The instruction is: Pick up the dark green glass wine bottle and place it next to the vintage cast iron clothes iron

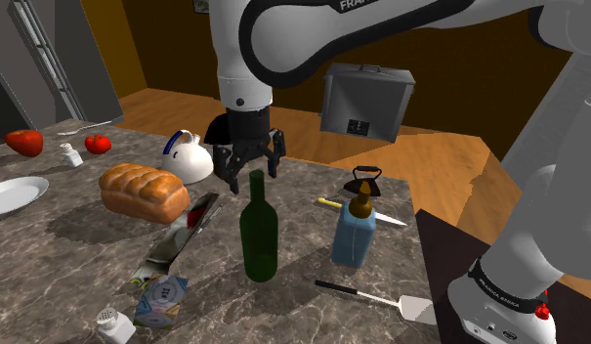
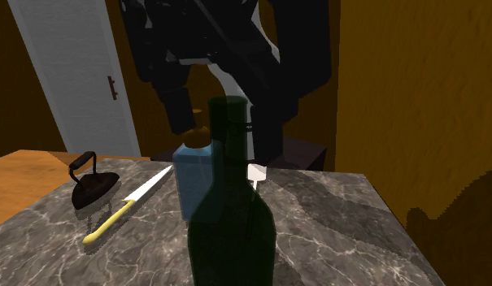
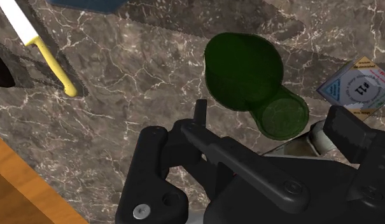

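Observation:
The dark green wine bottle [image 1: 259, 233] stands upright on the marble table [image 1: 78, 264], large in the foreground of the second exterior view [image 2: 232, 219]. My gripper [image 1: 252, 174] hangs open right at the bottle's top. In the wrist view the bottle's mouth [image 3: 284, 116] lies between the spread fingers of the gripper [image 3: 275, 121], and neither finger touches it. The black clothes iron [image 1: 364, 180] sits near the table's far edge, behind a blue spray bottle [image 1: 354, 231]. The iron [image 2: 93, 184] stands upright beside a yellow-handled knife [image 2: 126, 207].
The knife [image 1: 361, 210] lies between the bottle and the iron. A bread loaf [image 1: 143, 192], a white kettle [image 1: 190, 158], a plate [image 1: 12, 193] and tomatoes [image 1: 25, 142] fill the shoulder view's left. A spatula [image 1: 376, 293] and a booklet [image 1: 164, 298] lie near the front.

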Robot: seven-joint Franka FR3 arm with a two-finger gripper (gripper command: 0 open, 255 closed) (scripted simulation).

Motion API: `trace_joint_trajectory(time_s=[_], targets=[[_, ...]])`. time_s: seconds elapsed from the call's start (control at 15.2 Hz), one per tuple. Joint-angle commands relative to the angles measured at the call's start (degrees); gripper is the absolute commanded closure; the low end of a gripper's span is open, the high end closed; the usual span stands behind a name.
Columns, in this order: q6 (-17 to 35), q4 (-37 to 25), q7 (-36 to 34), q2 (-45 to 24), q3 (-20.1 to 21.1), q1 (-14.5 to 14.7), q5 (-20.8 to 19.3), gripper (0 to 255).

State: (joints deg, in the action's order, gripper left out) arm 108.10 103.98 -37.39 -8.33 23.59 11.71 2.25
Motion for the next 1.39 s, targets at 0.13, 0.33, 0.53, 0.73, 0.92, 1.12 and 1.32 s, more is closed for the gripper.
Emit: trace_joint_trajectory(time_s=[0.13, 0.33, 0.53, 0.73, 0.92, 1.12, 1.32], targets=[[0.15, 0.11, 0.00, -0.02, 0.00, 0.01, -0.01, 0], [0.14, 0.10, -0.01, -0.02, 0.00, 0.01, -0.01, 255], [0.14, 0.11, 0.00, -0.01, 0.00, 0.00, -0.01, 255], [0.14, 0.11, 0.00, -0.01, 0.00, 0.00, 0.00, 255], [0.15, 0.11, 0.00, -0.02, 0.00, 0.00, -0.01, 255], [-2.05, -1.67, -0.04, 0.44, 0.03, -0.03, 0.15, 255], [-4.27, -3.57, -0.11, 0.79, 0.05, -0.06, 0.27, 255]])
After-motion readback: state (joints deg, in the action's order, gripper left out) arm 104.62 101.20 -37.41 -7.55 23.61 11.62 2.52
